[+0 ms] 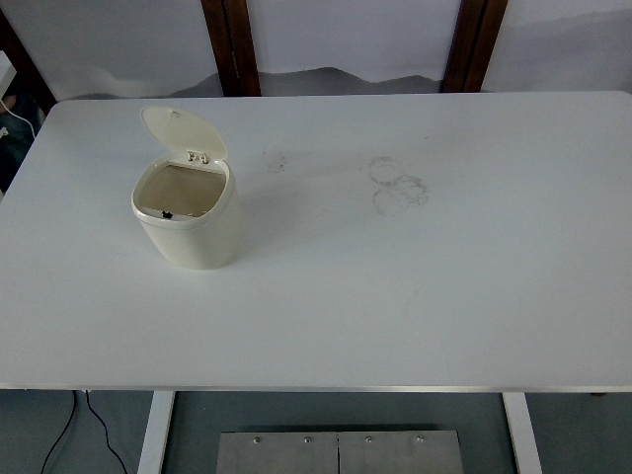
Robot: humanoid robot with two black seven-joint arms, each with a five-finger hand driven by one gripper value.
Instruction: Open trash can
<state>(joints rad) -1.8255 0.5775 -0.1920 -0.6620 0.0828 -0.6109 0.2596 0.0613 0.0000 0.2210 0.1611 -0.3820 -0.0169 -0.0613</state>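
top view, scene: white table (395, 296) seen steeply from above, with one small cream trash can (188, 217) on it; no other objects on the tabletop.
trash can, position: upright on the left half of the table, closer to the far edge than to the near edge.
lid (184, 133): flipped up and tilted back on its hinge at the can's far rim, leaning away from the camera; latch hardware visible at the hinge.
can opening: exposed, inner cavity visible from above, looks empty; a small dark catch sits at the near rim.
scuff marks (398, 183): faint grey rings on the tabletop, well to the right of the can and level with its lid.
beyond the can: wall and two dark wooden uprights past the table's far edge.
below the can: table legs, a black cable under the near-left corner, and a metal plate (339, 452) at the bottom centre.
left hand: not in frame, state cannot be told.
right hand: not in frame, state cannot be told.
contact: nothing touches the can.
progress: judged done; the lid stands open and the arms are clear of the scene.
left to do: nothing evident for opening; at most confirm the lid holds upright on its own.
risk: low; the lid could drop shut if it is not latched back.
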